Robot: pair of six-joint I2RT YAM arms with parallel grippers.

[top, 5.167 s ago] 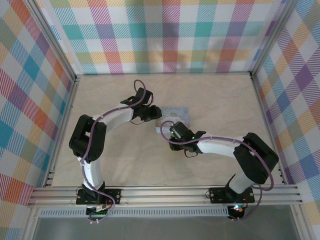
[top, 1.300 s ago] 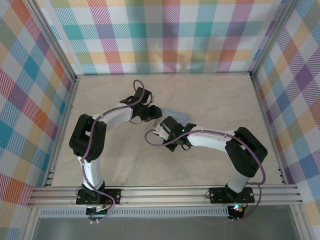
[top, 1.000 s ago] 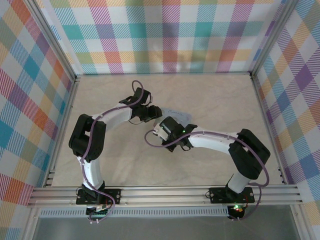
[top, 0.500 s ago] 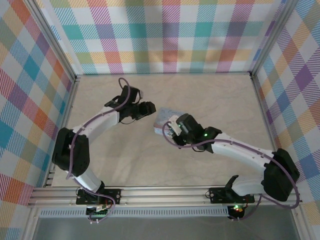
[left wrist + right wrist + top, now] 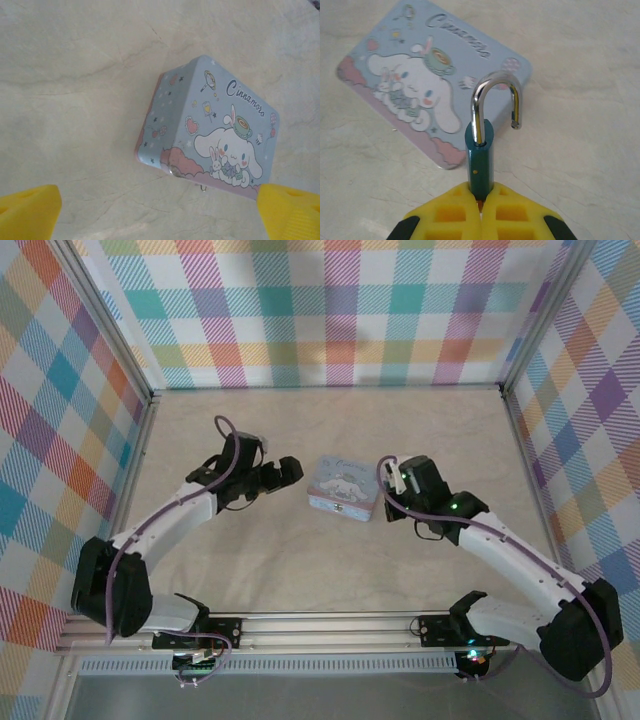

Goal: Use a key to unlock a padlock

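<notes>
While the right gripper pinches its dark teal body between 2 yellow fingers pressed close together, the padlock stands up out of the fingertips in the right wrist view. Its silver shackle is swung open, with 1 leg seated in the body and the other end free. Beyond the lock lies the pale blue tin with the white cartoon figure, flat on the table.

From above, the right gripper sits just right of the tin. Half a second ago it hung over the tin's near right corner, so it has moved off to the side and the lid is now uncovered. The left gripper is just left of the tin and has drawn back farther than before. Its yellow fingertips are spread wide at the 2 lower corners of the left wrist view, holding nothing. The tin lies beyond them, tilted in that view. Both arms have drawn back and risen since then.
</notes>
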